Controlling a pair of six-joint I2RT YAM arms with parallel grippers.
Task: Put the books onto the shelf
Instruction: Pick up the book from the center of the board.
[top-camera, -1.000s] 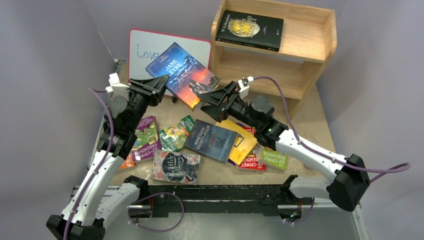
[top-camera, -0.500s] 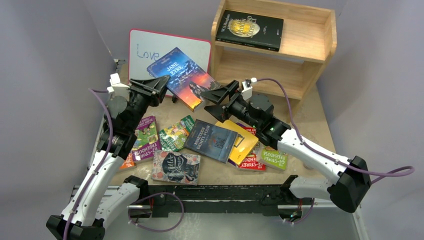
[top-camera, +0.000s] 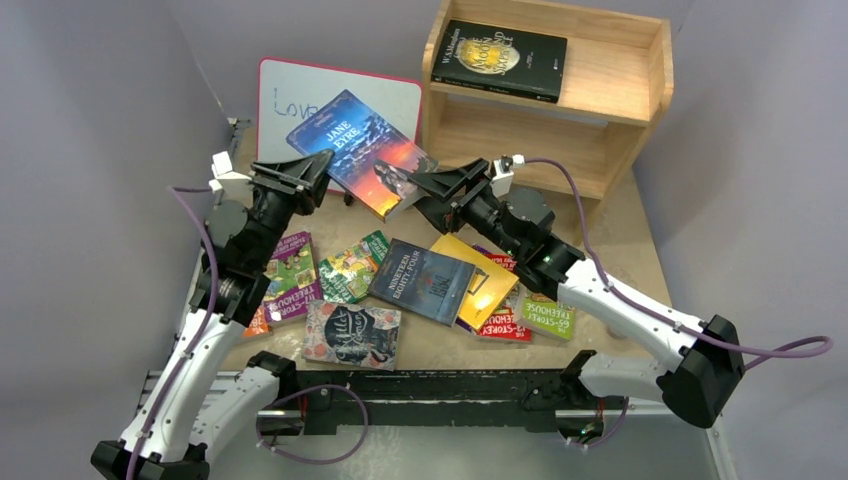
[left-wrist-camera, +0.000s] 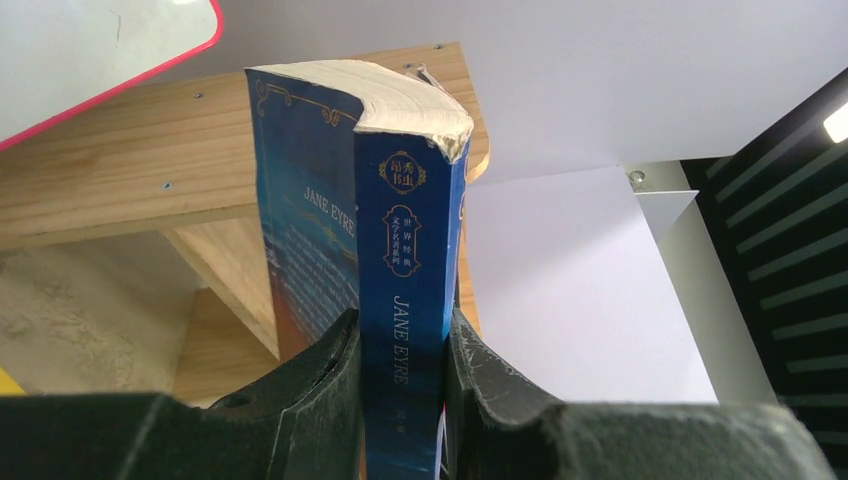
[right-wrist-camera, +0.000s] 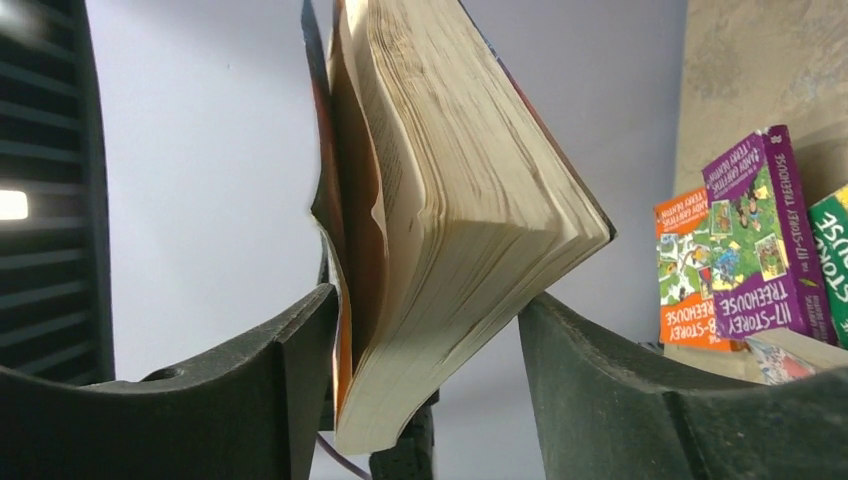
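**Worktop and walls around a held book**

Worktop (top-camera: 620, 230) is mottled tan, hemmed by plain lilac-grey walls. My left tool (top-camera: 318, 168) is clamped narrow on the spine end of the Jane Eyre book (top-camera: 362, 152), held in the air before the pink-edged whiteboard (top-camera: 290, 95). My right tool (top-camera: 432, 185) brackets the book's page edge with its jaws wide; whether they press it I cannot tell. The wooden shelf (top-camera: 645, 75) stands at the back right, one dark book (top-camera: 500, 58) flat on top. Other books (top-camera: 424, 280) lie scattered near me.
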